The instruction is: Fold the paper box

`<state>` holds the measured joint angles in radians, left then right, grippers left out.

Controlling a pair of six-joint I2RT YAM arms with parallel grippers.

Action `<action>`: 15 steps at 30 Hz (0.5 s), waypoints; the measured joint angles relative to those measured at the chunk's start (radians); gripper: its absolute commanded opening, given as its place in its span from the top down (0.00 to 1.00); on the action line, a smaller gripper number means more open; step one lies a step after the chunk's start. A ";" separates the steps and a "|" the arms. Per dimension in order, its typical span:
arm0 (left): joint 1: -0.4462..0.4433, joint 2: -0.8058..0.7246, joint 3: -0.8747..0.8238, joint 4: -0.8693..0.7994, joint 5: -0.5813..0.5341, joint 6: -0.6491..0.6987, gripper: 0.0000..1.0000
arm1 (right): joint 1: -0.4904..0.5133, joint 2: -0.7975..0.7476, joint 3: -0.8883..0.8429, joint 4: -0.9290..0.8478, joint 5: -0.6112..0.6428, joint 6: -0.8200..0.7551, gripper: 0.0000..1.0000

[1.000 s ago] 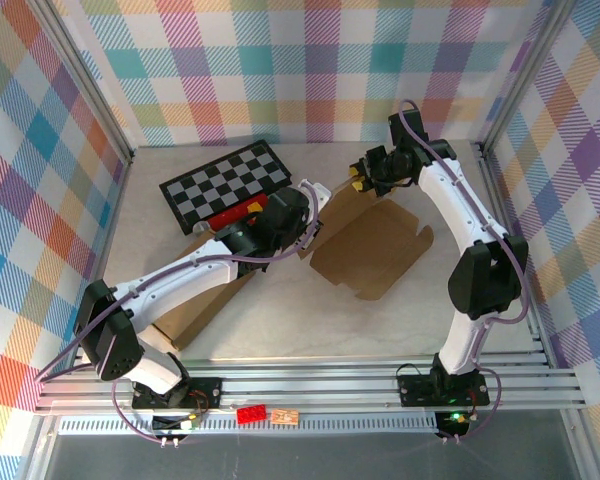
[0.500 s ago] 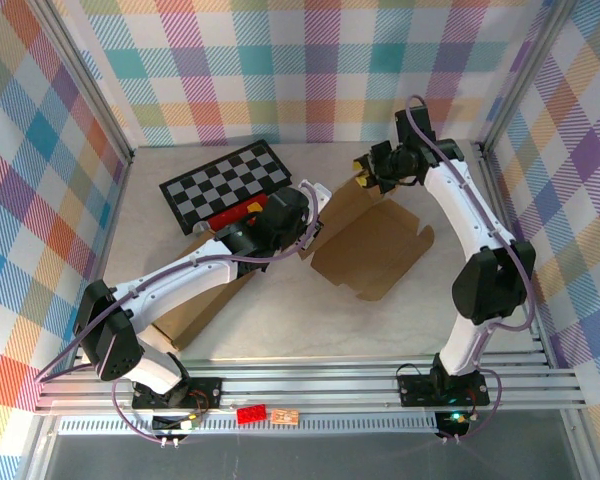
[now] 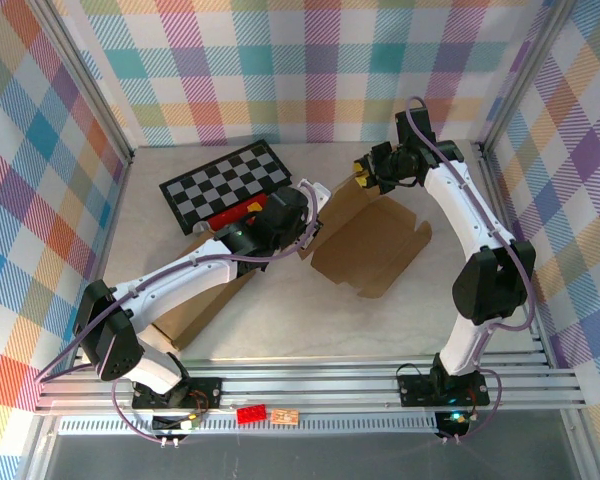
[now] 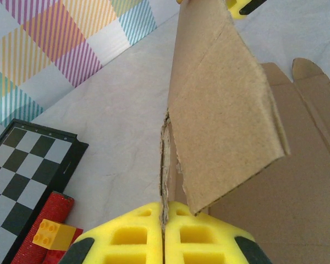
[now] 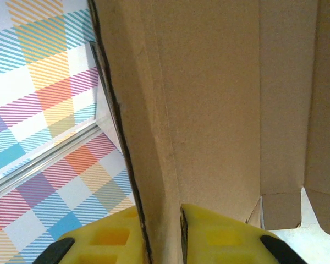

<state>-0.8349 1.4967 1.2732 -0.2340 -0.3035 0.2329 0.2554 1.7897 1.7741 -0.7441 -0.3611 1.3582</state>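
The paper box (image 3: 372,243) is a brown cardboard cut-out lying mostly flat at the table's middle right, with one side panel (image 4: 220,104) raised upright. My left gripper (image 3: 308,212) is shut on the near end of that raised panel; its yellow pads (image 4: 133,236) pinch the cardboard edge. My right gripper (image 3: 364,176) is part open at the far end of the same box, its pads (image 5: 225,234) on either side of a folded, doubled flap (image 5: 154,137). The box floor (image 5: 286,99) stretches away beyond that flap.
A black-and-white checkerboard (image 3: 226,181) lies at the back left, with a red roll and a yellow brick (image 4: 54,234) at its near edge. Another flat cardboard piece (image 3: 195,310) lies under my left arm. Metal rails and checked walls enclose the table.
My right gripper has shifted slightly back and right, rising a little. The left gripper stays put.
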 measured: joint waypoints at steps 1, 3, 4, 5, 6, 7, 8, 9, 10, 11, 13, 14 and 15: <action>0.000 0.000 0.000 0.000 0.000 0.000 1.00 | 0.000 0.001 0.000 0.002 0.000 0.002 0.87; 0.002 0.000 0.000 0.000 0.000 0.000 1.00 | 0.000 0.003 0.000 0.003 0.000 0.003 0.88; 0.003 0.000 0.000 0.000 0.000 0.000 1.00 | 0.000 0.003 0.000 0.003 0.000 0.003 0.88; 0.005 0.000 0.000 0.000 0.000 0.000 1.00 | 0.000 0.003 0.000 0.003 0.001 0.003 0.91; 0.007 0.000 0.000 0.000 0.000 0.000 1.00 | 0.000 0.005 0.000 0.003 0.000 0.003 0.95; 0.009 0.000 0.000 0.000 -0.001 0.000 1.00 | 0.000 0.005 0.000 0.004 0.001 0.002 0.98; 0.012 0.000 0.000 0.001 0.000 0.000 1.00 | 0.000 0.005 -0.002 0.008 0.002 0.006 1.00; 0.013 -0.001 0.000 0.001 0.000 -0.004 0.86 | 0.000 0.003 -0.012 0.022 0.002 0.006 1.00; 0.016 -0.002 0.000 0.000 0.001 -0.009 0.69 | 0.001 -0.003 -0.029 0.043 0.004 0.012 1.00; 0.021 -0.004 0.000 -0.002 0.008 -0.015 0.52 | 0.005 -0.014 -0.061 0.076 0.019 0.021 1.00; 0.029 -0.014 0.002 -0.021 0.024 -0.047 0.37 | 0.018 -0.052 -0.142 0.135 0.069 0.051 1.00; 0.035 -0.023 0.005 -0.039 0.035 -0.073 0.35 | 0.030 -0.080 -0.192 0.164 0.111 0.072 1.00; 0.042 -0.035 0.009 -0.055 0.049 -0.103 0.33 | 0.041 -0.108 -0.234 0.185 0.159 0.094 1.00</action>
<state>-0.7925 1.4620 1.2823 -0.2890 -0.2546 0.1303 0.2966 1.6821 1.5398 -0.5587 -0.2016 1.4521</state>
